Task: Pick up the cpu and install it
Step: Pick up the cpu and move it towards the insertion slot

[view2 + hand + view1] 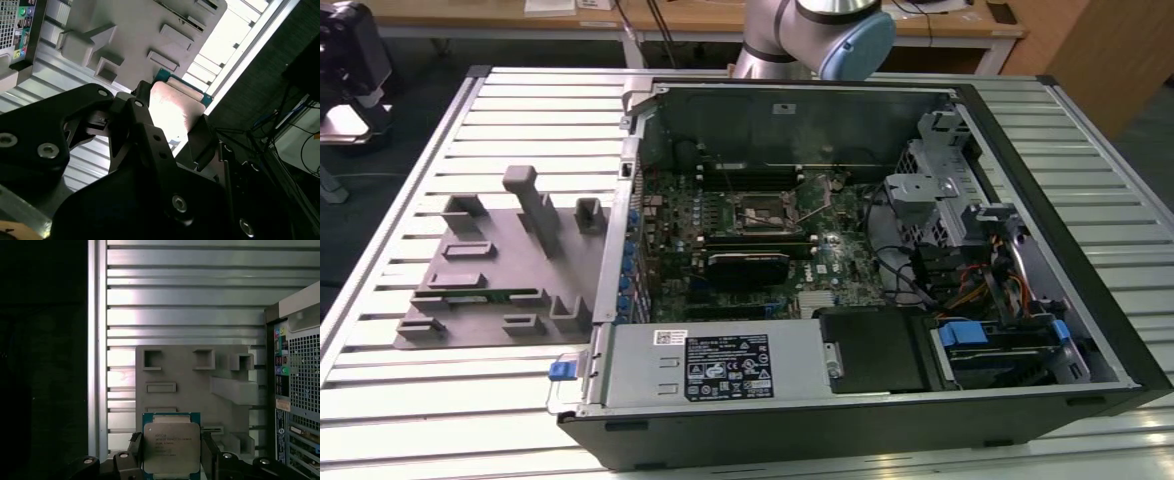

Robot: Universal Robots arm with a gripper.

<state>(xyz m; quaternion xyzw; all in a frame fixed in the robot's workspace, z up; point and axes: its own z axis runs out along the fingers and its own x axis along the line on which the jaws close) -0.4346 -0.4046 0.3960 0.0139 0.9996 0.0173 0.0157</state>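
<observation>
The cpu (171, 446) is a flat square chip with a silvery top and a thin green rim. My gripper (171, 457) is shut on it, one black finger (134, 447) on each of two opposite edges. The second wrist view has the cpu (176, 102) bright between the same black fingers (199, 137) of the gripper (172, 117). I hold it in the air above the grey holder block (195, 375) on the slatted table. The motherboard's dark metal-framed socket (761, 210) lies inside the open computer case (854, 240).
The grey holder block (494, 270) lies on the slatted metal table (400, 400) at the exterior view's left of the case. A narrow green stick (487, 295) lies in one of its slots. The arm's base (814, 30) stands behind the case. The table edge (97, 340) runs beside the block.
</observation>
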